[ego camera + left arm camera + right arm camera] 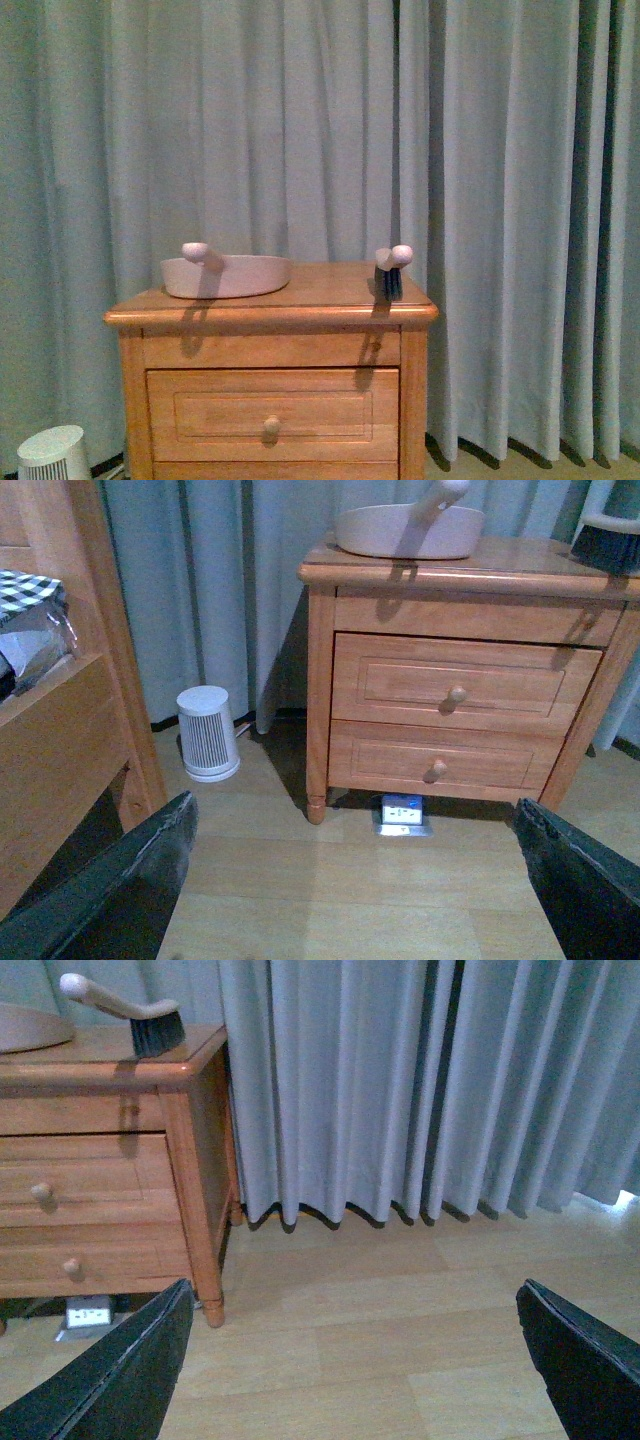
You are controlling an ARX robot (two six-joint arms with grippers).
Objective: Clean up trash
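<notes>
The white tissue wad is not in any view. A pale pinkish-white dustpan (226,274) lies on the wooden nightstand (300,315), with a small hand brush (390,272) at the top's right end. The dustpan (410,528) and brush (608,542) also show in the left wrist view, and the brush (135,1015) in the right wrist view. My left gripper (355,890) is open and empty, low over the wood floor before the nightstand. My right gripper (355,1370) is open and empty over bare floor to the nightstand's right. Neither arm shows in the front view.
Grey curtains (500,200) hang behind and to the right of the nightstand. A small white ribbed appliance (207,733) stands on the floor at its left. A floor socket box (403,814) sits under the nightstand. A wooden bed frame (70,740) stands at the far left.
</notes>
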